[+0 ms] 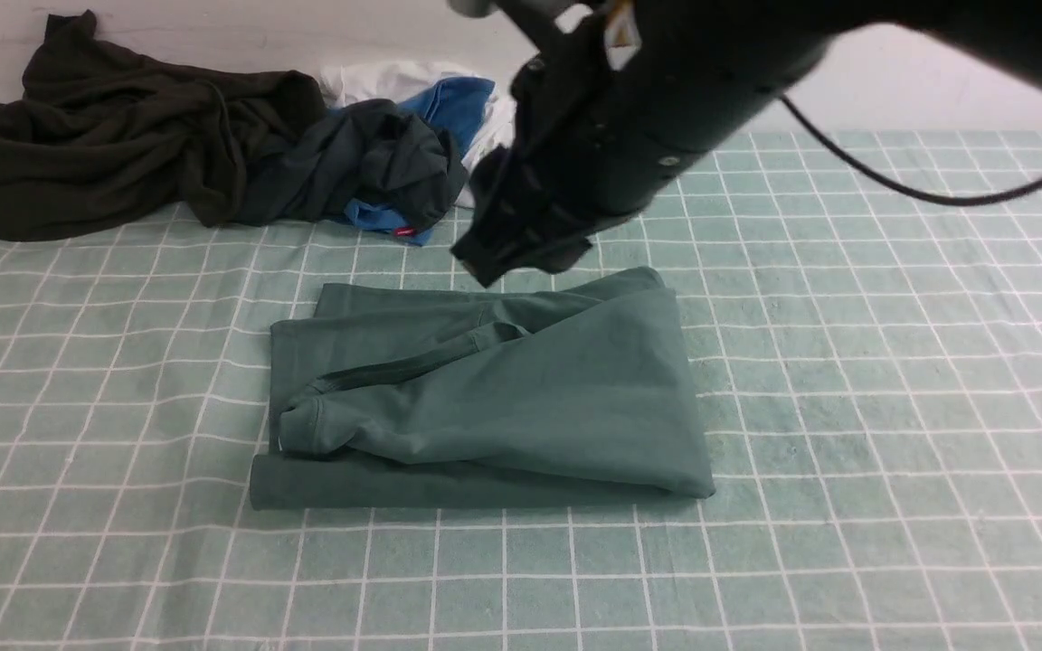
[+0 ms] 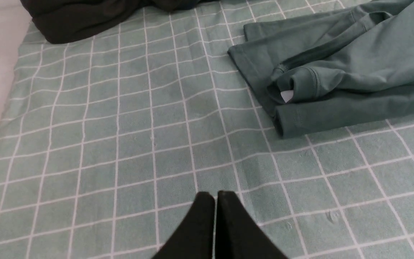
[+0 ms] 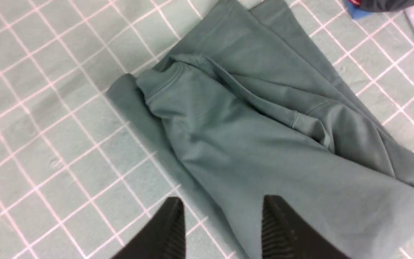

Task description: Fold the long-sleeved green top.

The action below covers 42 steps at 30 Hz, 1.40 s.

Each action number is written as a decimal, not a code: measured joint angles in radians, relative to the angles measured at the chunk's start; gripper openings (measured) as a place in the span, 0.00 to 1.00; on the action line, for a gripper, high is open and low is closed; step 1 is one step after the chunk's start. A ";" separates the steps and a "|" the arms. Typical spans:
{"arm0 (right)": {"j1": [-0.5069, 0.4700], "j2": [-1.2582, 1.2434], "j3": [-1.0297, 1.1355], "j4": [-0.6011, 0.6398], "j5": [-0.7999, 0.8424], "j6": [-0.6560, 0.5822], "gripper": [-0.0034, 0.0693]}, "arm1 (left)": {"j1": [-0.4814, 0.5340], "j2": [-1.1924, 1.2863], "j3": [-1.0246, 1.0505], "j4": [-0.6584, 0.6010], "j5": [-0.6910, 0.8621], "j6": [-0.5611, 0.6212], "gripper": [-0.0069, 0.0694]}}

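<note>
The green long-sleeved top (image 1: pixel 521 389) lies folded into a rough rectangle in the middle of the checked cloth, with a cuffed sleeve lying across its upper layer. In the left wrist view the top (image 2: pixel 354 61) shows a small white tag at a cuff. My right gripper (image 3: pixel 223 205) hangs open above one edge of the top (image 3: pixel 257 144), and nothing sits between its ribbed fingers. In the front view the right arm (image 1: pixel 629 108) reaches in from the upper right and ends over the top's far edge. My left gripper (image 2: pixel 216 196) is shut and empty, over bare cloth well to the left of the top.
A very dark olive-black garment (image 1: pixel 105 136) is heaped at the far left. Beside it lies a charcoal garment (image 1: pixel 376 163) on blue cloth (image 1: pixel 449 104) and white cloth. A black cable (image 1: pixel 892 185) hangs from the right arm. The green checked tablecloth (image 1: pixel 892 362) covers the table.
</note>
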<state>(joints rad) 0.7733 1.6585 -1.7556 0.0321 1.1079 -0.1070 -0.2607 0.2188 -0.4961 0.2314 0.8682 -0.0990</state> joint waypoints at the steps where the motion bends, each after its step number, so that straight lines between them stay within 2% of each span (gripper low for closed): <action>1: 0.000 -0.103 0.108 0.000 -0.076 0.000 0.32 | 0.000 0.000 0.000 0.001 0.000 0.000 0.09; 2: 0.000 -0.117 0.122 0.000 -0.086 0.000 0.32 | 0.000 0.000 0.000 0.001 -0.001 0.000 0.09; 3: 0.000 -0.233 0.239 0.000 -0.161 0.000 0.26 | 0.000 0.000 0.000 0.001 -0.001 0.000 0.09; 7: 0.000 -0.463 0.469 0.000 -0.287 0.000 0.12 | 0.000 0.000 0.000 0.001 -0.002 0.000 0.09; 12: 0.000 -0.671 0.673 -0.001 -0.403 0.000 0.03 | 0.000 0.000 0.000 0.001 -0.002 0.000 0.09; 17: 0.000 -0.802 0.793 -0.003 -0.485 0.001 0.03 | 0.000 0.000 0.001 0.001 -0.002 0.000 0.09; 32: 0.000 -0.884 0.853 -0.032 -0.468 0.004 0.03 | 0.000 0.000 0.001 0.002 -0.003 0.000 0.09; 35: 0.000 -0.896 0.878 -0.022 -0.533 0.004 0.03 | 0.000 0.000 0.001 0.005 -0.003 0.000 0.09; 38: -0.014 -0.953 1.020 -0.013 -0.716 0.004 0.03 | 0.000 0.000 0.001 0.005 -0.003 0.000 0.09; 42: -0.089 -1.058 1.212 0.004 -0.884 0.004 0.03 | 0.000 0.000 0.001 0.006 -0.004 0.000 0.09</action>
<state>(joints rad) 0.6846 0.6003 -0.5440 0.0360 0.2241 -0.1032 -0.2607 0.2188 -0.4949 0.2377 0.8647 -0.0990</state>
